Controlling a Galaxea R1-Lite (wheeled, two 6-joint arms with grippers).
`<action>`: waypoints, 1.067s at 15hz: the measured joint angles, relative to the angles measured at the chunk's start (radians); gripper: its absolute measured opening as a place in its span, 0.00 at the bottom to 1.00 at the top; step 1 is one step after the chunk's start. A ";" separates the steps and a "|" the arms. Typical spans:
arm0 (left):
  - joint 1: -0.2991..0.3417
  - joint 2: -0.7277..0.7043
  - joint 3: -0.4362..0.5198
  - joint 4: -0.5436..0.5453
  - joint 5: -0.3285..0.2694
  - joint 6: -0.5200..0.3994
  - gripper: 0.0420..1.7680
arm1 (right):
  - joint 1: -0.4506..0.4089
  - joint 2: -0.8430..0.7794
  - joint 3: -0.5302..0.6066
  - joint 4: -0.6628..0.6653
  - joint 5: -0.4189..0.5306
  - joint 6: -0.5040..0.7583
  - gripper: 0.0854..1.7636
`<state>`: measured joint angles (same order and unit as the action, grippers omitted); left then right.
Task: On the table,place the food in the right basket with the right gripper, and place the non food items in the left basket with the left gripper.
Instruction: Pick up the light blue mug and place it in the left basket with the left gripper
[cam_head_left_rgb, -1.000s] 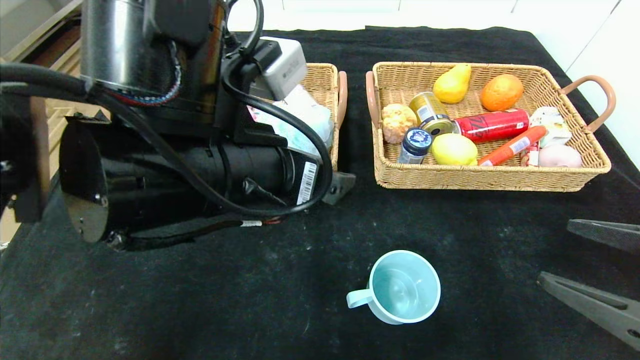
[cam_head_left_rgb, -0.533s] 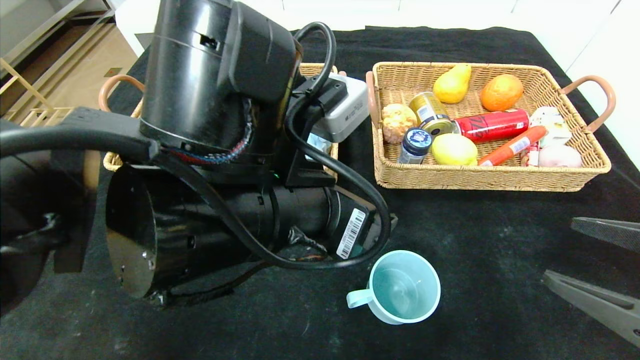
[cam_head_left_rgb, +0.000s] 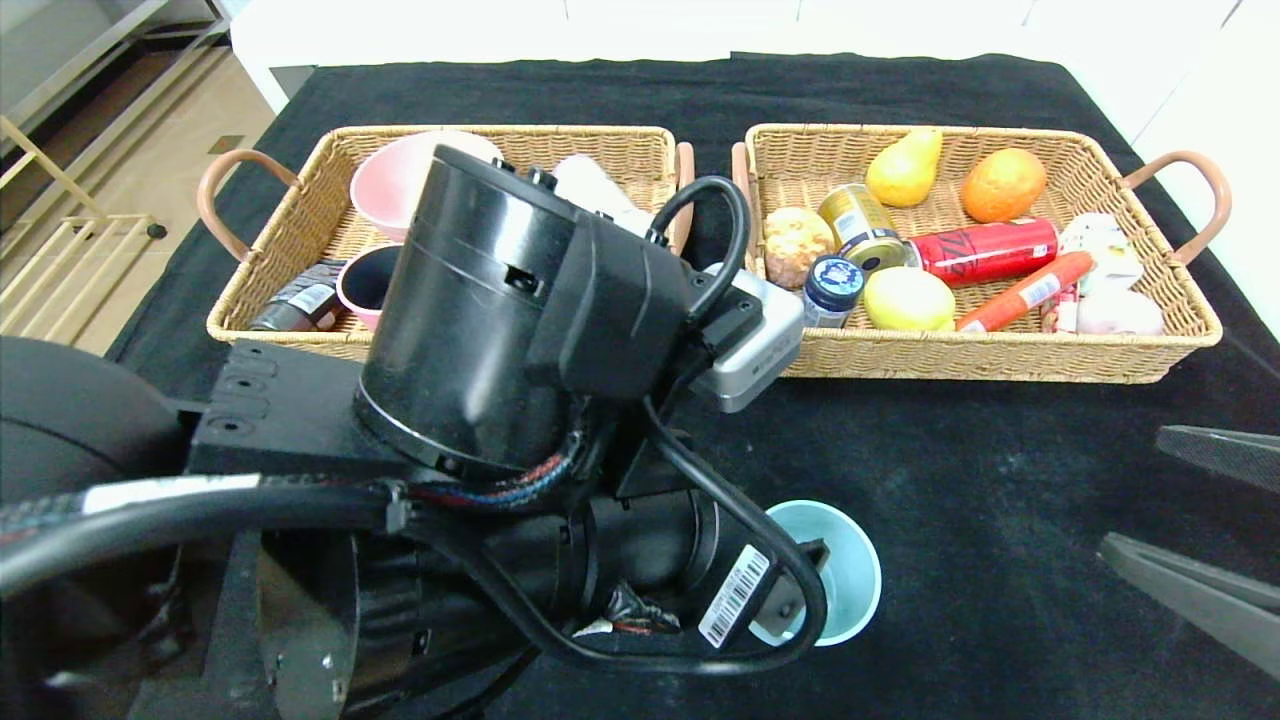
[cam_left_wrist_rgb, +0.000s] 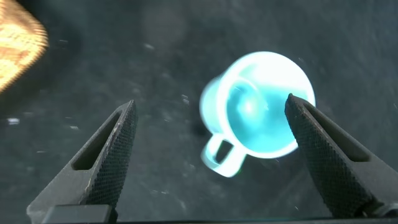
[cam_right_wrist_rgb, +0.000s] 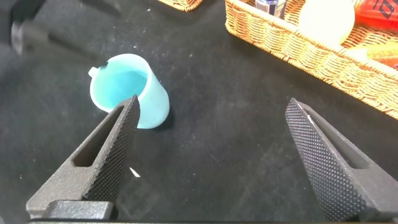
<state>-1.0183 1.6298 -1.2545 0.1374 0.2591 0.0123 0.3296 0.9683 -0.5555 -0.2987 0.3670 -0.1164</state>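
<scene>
The light blue mug (cam_head_left_rgb: 848, 572) stands upright on the black table (cam_head_left_rgb: 960, 470), half hidden by my left arm (cam_head_left_rgb: 520, 330). In the left wrist view my left gripper (cam_left_wrist_rgb: 208, 107) is open above the mug (cam_left_wrist_rgb: 258, 112), which lies between the jaws, close to one of them. My right gripper (cam_head_left_rgb: 1130, 490) is open and empty at the table's right edge, with the mug (cam_right_wrist_rgb: 130, 90) beside one jaw in its wrist view (cam_right_wrist_rgb: 212, 104). The right basket (cam_head_left_rgb: 980, 355) holds the lemon (cam_head_left_rgb: 908, 298), gold can (cam_head_left_rgb: 860, 225) and orange sausage (cam_head_left_rgb: 1025, 290). The left basket (cam_head_left_rgb: 300, 215) holds the pink pan (cam_head_left_rgb: 365, 280).
A pink bowl (cam_head_left_rgb: 400, 175) and a dark tube (cam_head_left_rgb: 295, 305) lie in the left basket. A pear (cam_head_left_rgb: 905, 165), an orange (cam_head_left_rgb: 1003, 183), a red can (cam_head_left_rgb: 985, 250) and a small bottle (cam_head_left_rgb: 830, 285) are in the right basket. The floor drops off at left.
My left arm has swung from over the left basket toward the front of the table and now hangs over the mug. The right gripper and the mug have stayed put.
</scene>
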 joint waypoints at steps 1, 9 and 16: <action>-0.003 0.001 0.010 0.000 -0.002 0.000 0.97 | 0.000 -0.003 0.000 0.000 0.000 0.000 0.97; -0.007 0.051 0.026 -0.009 0.000 0.016 0.97 | 0.000 -0.012 -0.001 -0.001 -0.001 -0.002 0.97; -0.006 0.094 0.013 -0.014 0.003 0.018 0.97 | -0.007 -0.014 0.002 -0.021 -0.001 -0.001 0.97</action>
<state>-1.0247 1.7240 -1.2415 0.1234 0.2621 0.0306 0.3228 0.9538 -0.5536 -0.3202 0.3664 -0.1172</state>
